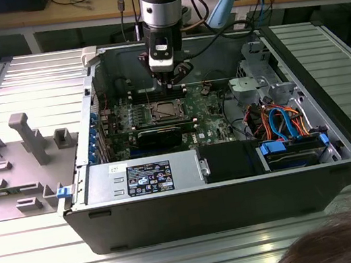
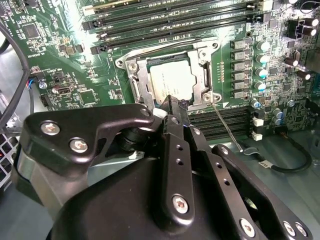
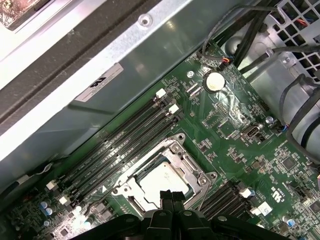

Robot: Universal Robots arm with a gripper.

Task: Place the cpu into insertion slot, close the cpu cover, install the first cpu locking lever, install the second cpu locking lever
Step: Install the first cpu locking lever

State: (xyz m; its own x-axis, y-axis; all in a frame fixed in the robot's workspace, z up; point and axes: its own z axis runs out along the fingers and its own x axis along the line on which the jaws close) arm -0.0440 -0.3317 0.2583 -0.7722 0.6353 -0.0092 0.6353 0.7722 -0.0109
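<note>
In the slot (image 2: 131, 66), cpu (image 2: 172, 80) sits flat, cover (image 2: 141, 87) down over it. Gripper (image 2: 170, 102) pressed together, empty, just beside the cover. Lever (image 2: 226, 127) looks like thin, springy, slick wire; best pushed near its end.

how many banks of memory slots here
2: a near-wall bank between the case wall and the insertion slot, a second bank across the slot; the gripper may hide part.

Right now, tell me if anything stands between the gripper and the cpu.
Nothing visible does. In the second wrist view the gripper hangs at the edge of the cpu cover, with the cpu bare in its window. A thin lever juts out beside the cover, clear of that path.
</note>
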